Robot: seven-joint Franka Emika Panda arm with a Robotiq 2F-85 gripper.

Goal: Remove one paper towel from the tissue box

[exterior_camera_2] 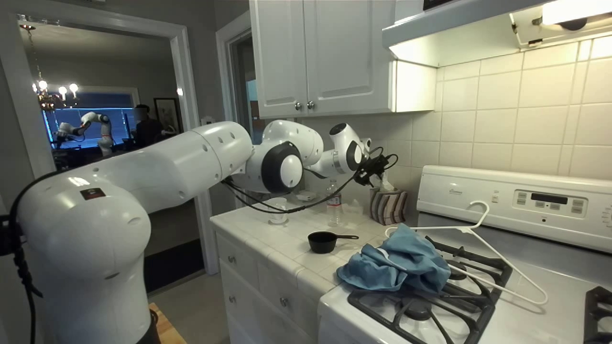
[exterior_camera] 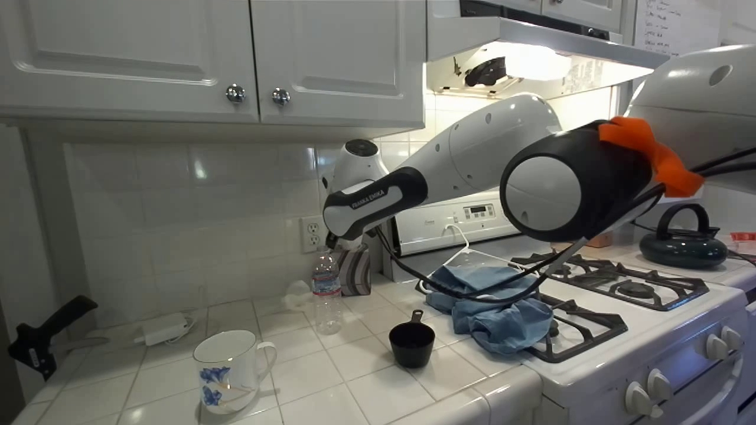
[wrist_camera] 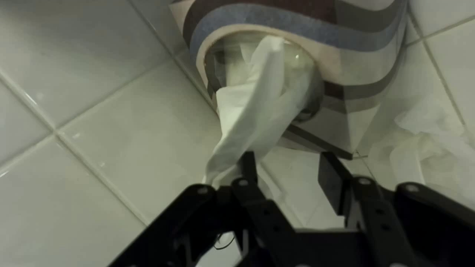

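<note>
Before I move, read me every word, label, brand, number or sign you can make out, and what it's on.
"FRANKA EMIKA": on the wrist link.
Too small or blurred to read:
water bottle label
sheet of writing, upper right in an exterior view
markings on the stove panel
robot shoulder label
print-like marks under the range hood
No text that I can see on the tissue box.

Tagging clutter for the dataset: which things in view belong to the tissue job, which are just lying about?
Job:
- gripper
- striped tissue box
- white tissue sticking out of its opening

Lying about:
- flowered mug
- plastic bottle
- black handled cup
- blue cloth
- white hanger
- kettle
</note>
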